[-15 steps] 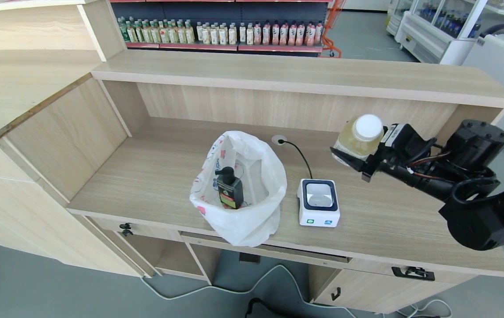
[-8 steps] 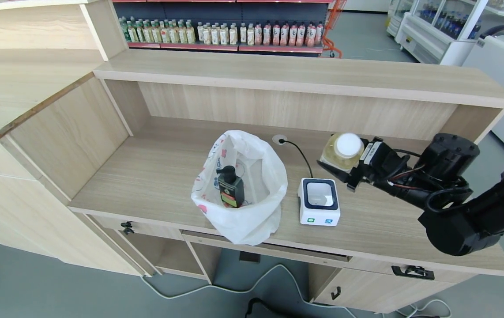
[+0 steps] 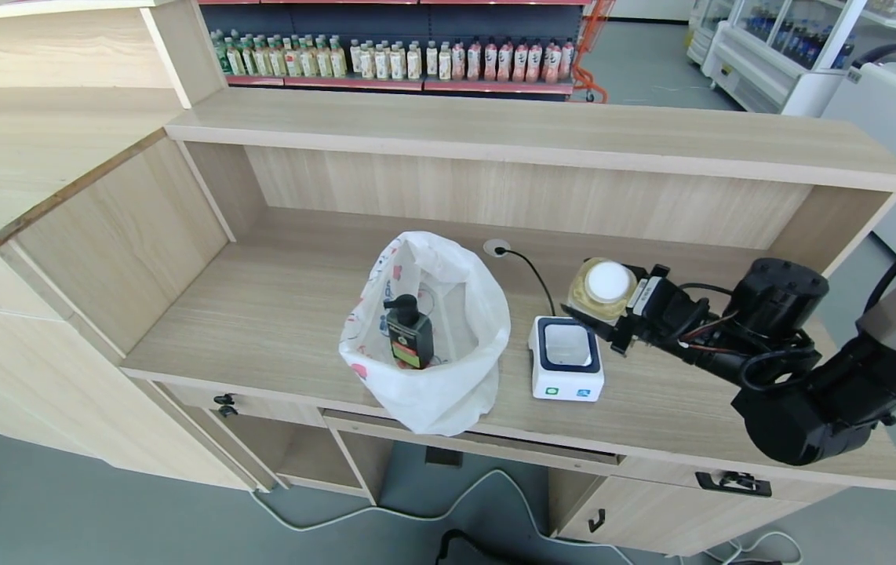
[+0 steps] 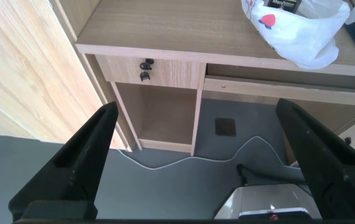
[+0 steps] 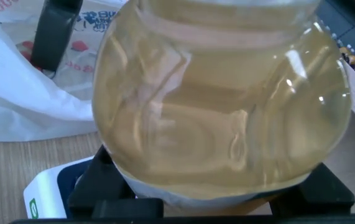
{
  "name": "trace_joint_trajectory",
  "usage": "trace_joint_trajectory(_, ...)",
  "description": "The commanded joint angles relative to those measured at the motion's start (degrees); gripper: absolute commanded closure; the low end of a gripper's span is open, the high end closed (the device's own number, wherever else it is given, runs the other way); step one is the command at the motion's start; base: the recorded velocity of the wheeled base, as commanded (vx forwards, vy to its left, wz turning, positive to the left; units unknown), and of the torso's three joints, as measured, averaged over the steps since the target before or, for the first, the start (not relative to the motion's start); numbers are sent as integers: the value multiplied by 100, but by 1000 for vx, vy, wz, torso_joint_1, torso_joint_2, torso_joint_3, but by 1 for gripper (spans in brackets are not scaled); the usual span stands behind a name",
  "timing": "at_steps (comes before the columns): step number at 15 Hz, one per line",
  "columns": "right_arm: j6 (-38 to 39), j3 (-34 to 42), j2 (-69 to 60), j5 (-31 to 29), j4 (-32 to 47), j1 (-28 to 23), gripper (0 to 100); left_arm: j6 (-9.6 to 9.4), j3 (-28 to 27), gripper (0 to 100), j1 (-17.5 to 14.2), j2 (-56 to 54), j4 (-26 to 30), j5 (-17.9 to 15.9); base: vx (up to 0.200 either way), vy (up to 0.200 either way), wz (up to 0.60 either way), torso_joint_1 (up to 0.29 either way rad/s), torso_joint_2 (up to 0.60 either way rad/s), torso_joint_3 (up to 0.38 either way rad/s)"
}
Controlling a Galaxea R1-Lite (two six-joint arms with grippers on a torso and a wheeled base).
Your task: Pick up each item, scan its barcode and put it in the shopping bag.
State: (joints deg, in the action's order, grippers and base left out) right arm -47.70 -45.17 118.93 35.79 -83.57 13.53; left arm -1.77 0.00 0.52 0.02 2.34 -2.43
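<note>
One pump bottle (image 3: 409, 333) stood in the bag (image 3: 448, 396); the right tool (image 3: 603, 304) clamped a drink bottle (image 3: 607, 282) near the scanner (image 3: 566, 357), scanning and bagging pending.

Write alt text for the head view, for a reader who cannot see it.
The right pincer holds a white-capped bottle of yellowish liquid close to the scanner; a dark pump bottle stands in the open shopping bag.

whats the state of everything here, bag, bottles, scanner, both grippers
shopping bag: open, standing on the counter
pump bottle: upright inside the bag
yellow bottle: capped, upright, held near the scanner
scanner: on the counter, window facing up
right gripper: shut on the yellow bottle
left gripper: open, empty
</note>
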Motion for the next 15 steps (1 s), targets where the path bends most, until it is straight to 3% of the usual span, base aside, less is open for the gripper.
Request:
trace_joint_trajectory(1,-11,17,139,60,-2,-70,100,1,0,0,0,-2,-6,-4,0,0,0,0,0,0)
trace_joint_trajectory(15,-81,-871,992,350,-11,-44,100,1,0,0,0,-2,3,-4,0,0,0,0,0,0)
